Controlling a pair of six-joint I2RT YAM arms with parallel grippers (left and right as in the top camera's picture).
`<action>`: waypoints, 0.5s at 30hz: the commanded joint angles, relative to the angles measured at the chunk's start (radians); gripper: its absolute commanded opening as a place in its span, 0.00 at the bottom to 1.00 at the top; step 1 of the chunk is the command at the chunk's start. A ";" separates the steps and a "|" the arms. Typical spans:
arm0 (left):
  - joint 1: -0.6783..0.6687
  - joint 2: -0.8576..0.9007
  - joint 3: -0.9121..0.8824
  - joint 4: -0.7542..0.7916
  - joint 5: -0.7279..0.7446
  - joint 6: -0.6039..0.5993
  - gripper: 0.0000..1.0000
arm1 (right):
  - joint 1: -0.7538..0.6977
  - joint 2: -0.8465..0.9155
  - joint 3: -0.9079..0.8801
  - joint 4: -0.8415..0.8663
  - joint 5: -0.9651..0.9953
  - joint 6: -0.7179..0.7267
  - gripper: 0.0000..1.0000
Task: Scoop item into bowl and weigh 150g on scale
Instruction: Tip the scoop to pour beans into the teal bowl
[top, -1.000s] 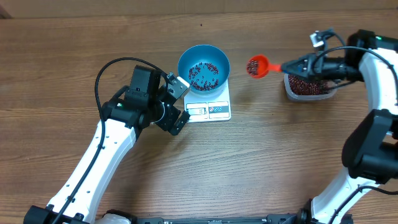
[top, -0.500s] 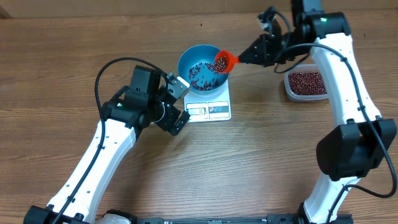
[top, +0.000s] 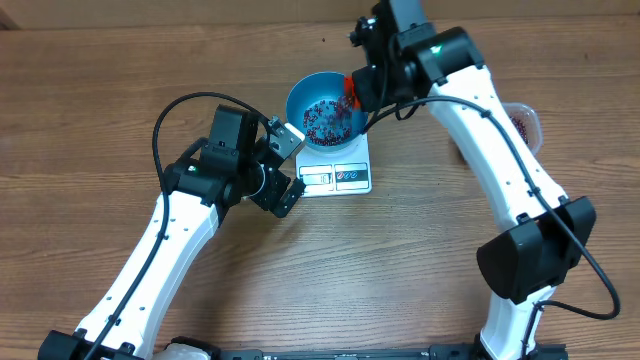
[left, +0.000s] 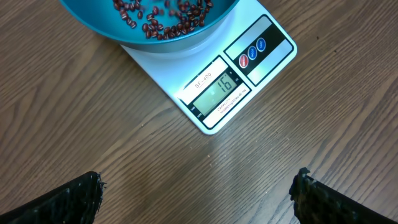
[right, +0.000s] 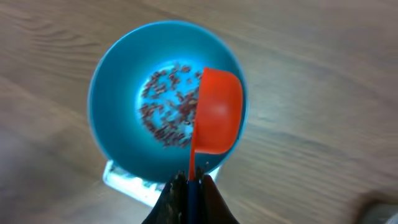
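- Right pincer (right: 189, 186) pinches a red plastic scoop (right: 217, 115), now tipped over the round blue plastic bowl (right: 106, 87).
- More small dark-red beans (right: 165, 112) went in; lots still needed.

Overhead straight down, wrist views close, sharing bowl (right: 109, 118), scale (left: 177, 68)

I'm looking down on a brown wooden table (top: 90, 90), its grain running left to right across the whole overhead view. The white kitchen scale (top: 338, 172) lies flat on the wood, toward the far side of the table. Its display window (left: 214, 93) and button panel (left: 252, 53) run along its near edge. Well to the right of the scale, a little farther back, a clear plastic tub (top: 530, 125) rests on the wood. The right arm (top: 490, 150) hides most of it.
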 joint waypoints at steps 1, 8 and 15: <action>0.005 -0.021 -0.003 0.002 0.001 -0.010 1.00 | 0.029 -0.048 0.039 0.024 0.146 0.000 0.04; 0.005 -0.021 -0.003 0.002 0.001 -0.010 1.00 | 0.044 -0.101 0.039 0.051 0.148 -0.072 0.04; 0.005 -0.021 -0.003 0.002 0.001 -0.010 1.00 | 0.076 -0.117 0.039 0.027 0.129 -0.190 0.04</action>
